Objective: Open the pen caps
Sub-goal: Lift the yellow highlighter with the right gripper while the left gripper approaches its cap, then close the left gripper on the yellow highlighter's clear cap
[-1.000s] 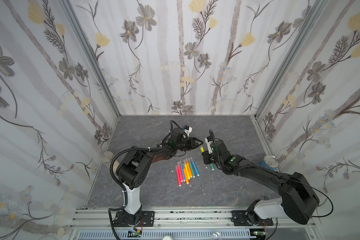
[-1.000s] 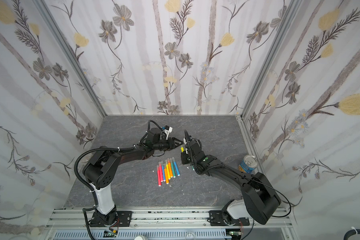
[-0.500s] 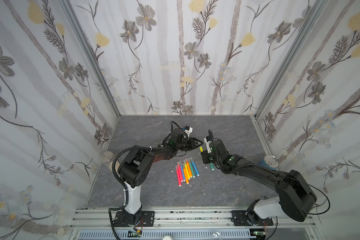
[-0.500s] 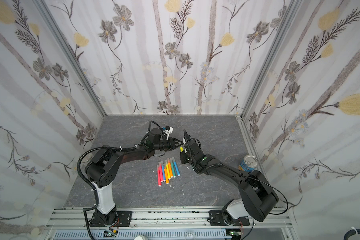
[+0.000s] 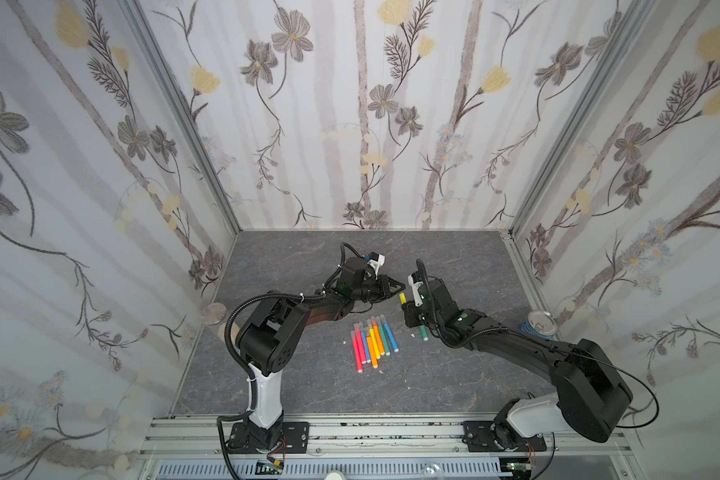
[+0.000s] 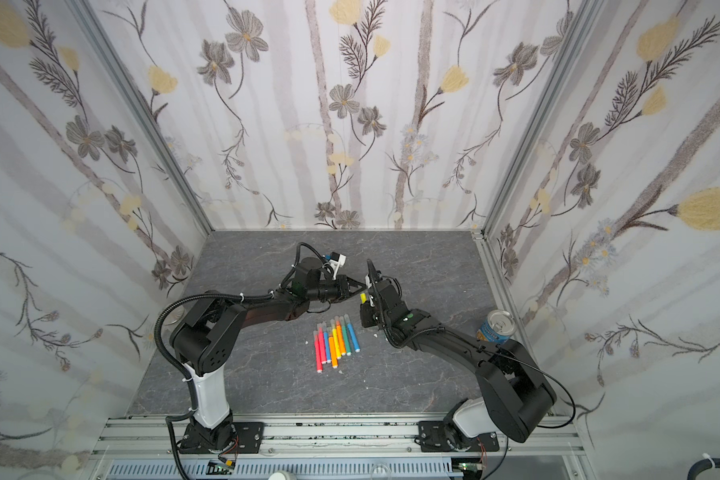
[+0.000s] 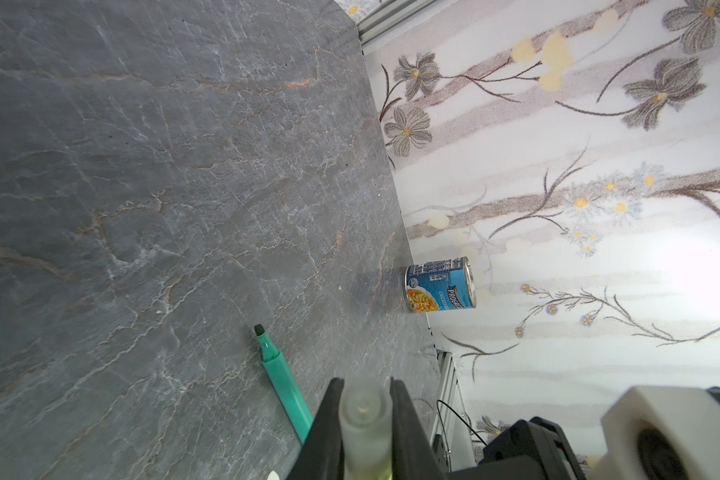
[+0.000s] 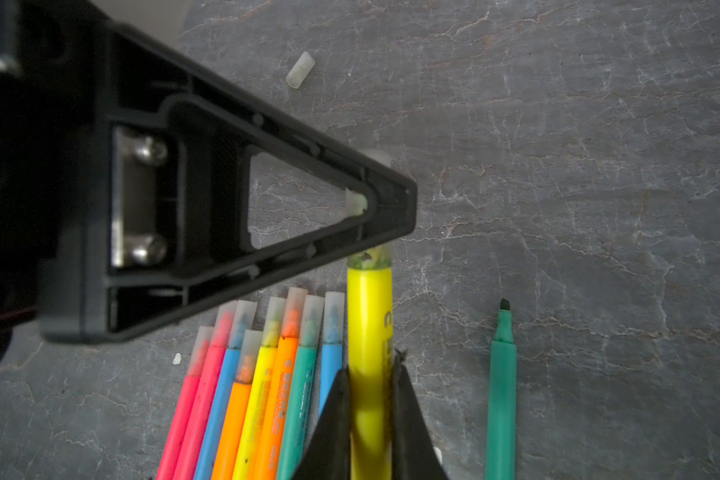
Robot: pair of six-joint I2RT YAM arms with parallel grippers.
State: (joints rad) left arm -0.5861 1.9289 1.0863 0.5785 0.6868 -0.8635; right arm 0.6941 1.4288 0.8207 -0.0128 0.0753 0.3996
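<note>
Yellow pen [image 8: 368, 316] gripped beside the pen row [image 8: 267, 374]
Left jaws pinch its frosted cap [image 7: 364, 419], right jaws its barrel; eight capped pens [image 5: 376, 345] fill the row, one uncapped green pen [image 8: 501, 395], one loose cap [image 8: 300, 69] nearby.

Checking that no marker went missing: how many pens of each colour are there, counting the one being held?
Pink pens: 2
Blue pens: 2
Orange pens: 2
Yellow pens: 2, one held by the right end effector
Green pens: 2, one uncapped
Total: 10
</note>
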